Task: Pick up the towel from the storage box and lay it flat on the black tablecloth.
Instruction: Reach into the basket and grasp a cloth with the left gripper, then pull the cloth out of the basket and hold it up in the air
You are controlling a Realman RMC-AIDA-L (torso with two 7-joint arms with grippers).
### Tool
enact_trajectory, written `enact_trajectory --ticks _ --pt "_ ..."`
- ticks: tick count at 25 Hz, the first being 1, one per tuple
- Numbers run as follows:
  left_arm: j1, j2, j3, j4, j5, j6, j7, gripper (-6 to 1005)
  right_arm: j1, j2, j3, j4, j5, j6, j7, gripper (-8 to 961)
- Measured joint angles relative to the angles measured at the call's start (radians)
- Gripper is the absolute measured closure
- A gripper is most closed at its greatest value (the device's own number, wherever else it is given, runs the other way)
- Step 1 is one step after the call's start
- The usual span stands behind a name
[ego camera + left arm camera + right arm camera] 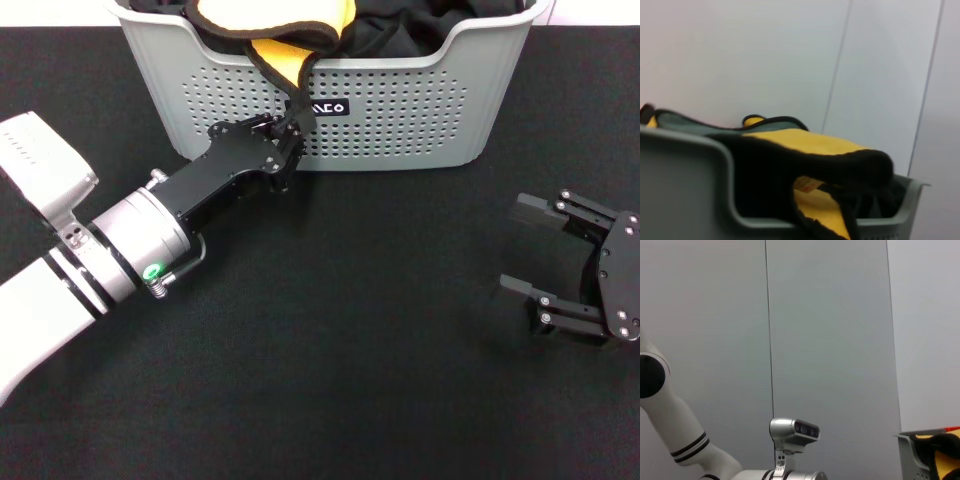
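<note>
The towel shows its yellow-orange face with black edging. It lies bunched at the storage box's front left, with one corner hanging over the rim. My left gripper is against the box's front wall, shut on that hanging corner. In the left wrist view the towel drapes over the grey rim. My right gripper hangs open and apart above the black tablecloth, to the right. The right wrist view shows mostly the pale wall and my left arm, with just the box's corner and a bit of towel.
Plain black cloths fill the rest of the box beside the towel. The tablecloth spreads wide in front of the box, between the two arms. A pale wall stands behind.
</note>
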Motion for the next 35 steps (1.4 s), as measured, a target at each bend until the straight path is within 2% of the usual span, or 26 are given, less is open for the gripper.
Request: enact_trajectory --ticks 4,11,19,22,24,28,32,35 --pt "-0.005 0.0 -0.004 0.009 -0.005 -0.021 -0.083 957 -0.001 0.0 0.0 0.001 0.0 0.001 -0.007 250" --pt "0.005 0.0 0.0 0.033 -0.002 0.028 -0.09 979 -0.004 -0.001 0.008 0.001 0.001 0.002 -0.009 255" --pt "0.086 0.008 0.004 0.117 0.003 0.132 -0.126 991 -0.001 -0.003 0.022 0.002 0.002 0.002 -0.018 260" --pt "0.143 0.017 0.004 0.175 0.013 0.252 -0.162 991 0.001 -0.003 0.023 0.002 0.002 0.001 -0.018 262" --pt "0.191 0.029 0.005 0.253 0.05 0.393 -0.218 991 0.002 -0.003 0.023 0.002 0.002 0.001 -0.02 263" --pt "0.245 0.053 0.012 0.435 0.122 0.635 -0.362 990 0.002 -0.003 0.023 0.002 0.002 0.0 -0.03 266" --pt "0.288 0.062 0.089 0.692 0.12 0.663 -0.532 990 0.001 -0.003 0.024 0.002 0.002 0.002 -0.034 268" --pt "0.273 0.08 0.175 0.794 0.105 0.663 -0.567 990 0.001 -0.003 0.025 0.002 0.001 0.002 -0.036 270"
